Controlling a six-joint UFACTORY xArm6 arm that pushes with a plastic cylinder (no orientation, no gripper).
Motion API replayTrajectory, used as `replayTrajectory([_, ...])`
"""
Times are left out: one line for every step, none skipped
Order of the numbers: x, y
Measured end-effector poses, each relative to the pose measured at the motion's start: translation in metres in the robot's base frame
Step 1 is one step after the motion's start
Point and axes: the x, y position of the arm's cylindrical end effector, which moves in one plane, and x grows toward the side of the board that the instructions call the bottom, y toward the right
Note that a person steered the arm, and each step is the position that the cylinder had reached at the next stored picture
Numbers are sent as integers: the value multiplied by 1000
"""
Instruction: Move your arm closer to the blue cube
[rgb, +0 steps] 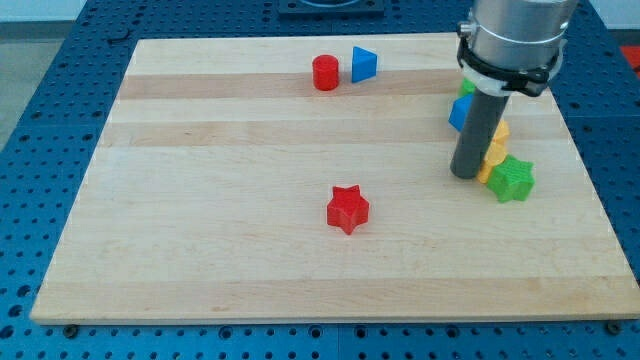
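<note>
The blue cube (458, 113) sits at the view's right, mostly hidden behind my rod, with only its left edge showing. My tip (464, 176) rests on the board just below the blue cube, close to it. A green block (465, 87) peeks out above the cube. Yellow blocks (497, 145) lie right of the rod, partly hidden. A green star (512, 179) lies right of my tip.
A red cylinder (325, 73) and a blue triangular block (364, 65) sit near the view's top centre. A red star (348, 209) lies at the board's middle. The wooden board (200, 200) rests on a blue perforated table.
</note>
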Motion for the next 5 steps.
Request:
replayTrajectory([0, 8])
replayTrajectory([0, 9])
replayTrajectory([9, -6])
replayTrajectory([32, -17])
replayTrajectory([66, -14])
